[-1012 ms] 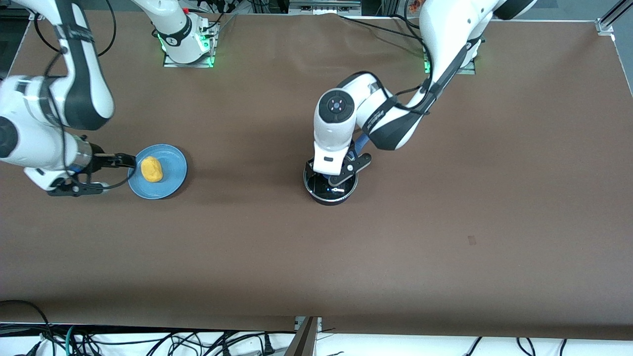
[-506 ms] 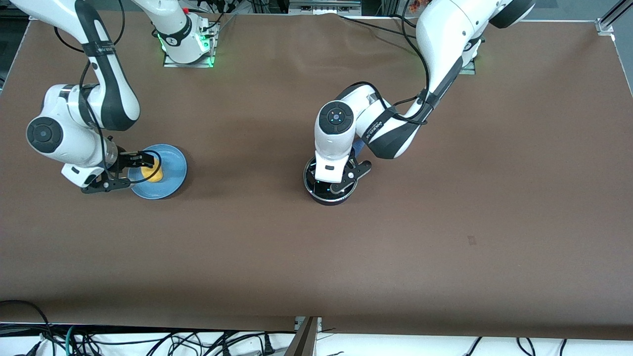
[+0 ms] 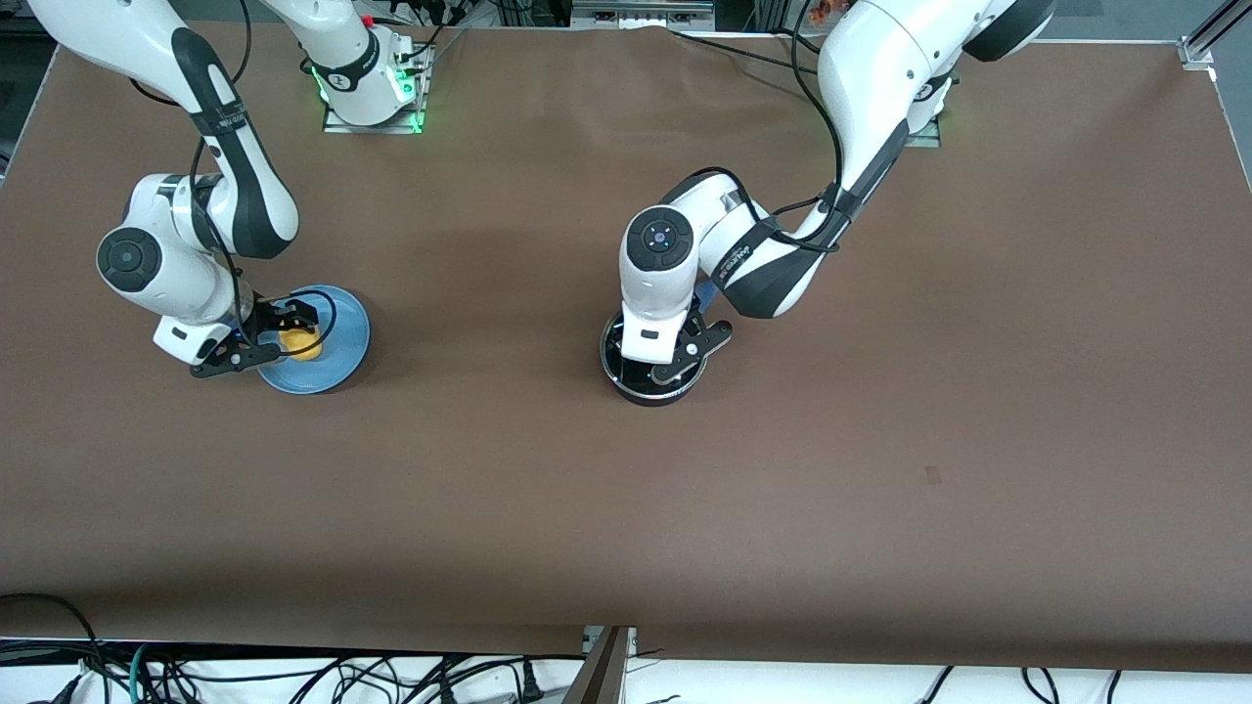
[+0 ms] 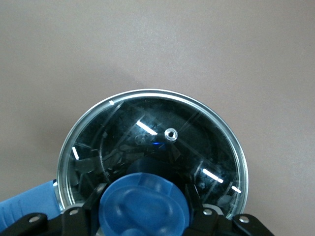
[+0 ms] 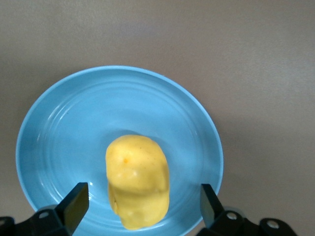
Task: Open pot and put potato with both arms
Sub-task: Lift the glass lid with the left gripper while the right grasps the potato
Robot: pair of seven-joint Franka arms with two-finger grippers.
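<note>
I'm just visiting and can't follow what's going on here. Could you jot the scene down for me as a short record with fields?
pot: black pot mid-table, glass lid on
left gripper: left gripper down at the lid's blue knob, a finger on either side
potato: yellow potato lying on the blue plate, toward the right arm's end of the table
right gripper: right gripper open, low over the plate, fingers apart on either side of the potato, not touching it
stage: lid not lifted, potato not picked up
</note>
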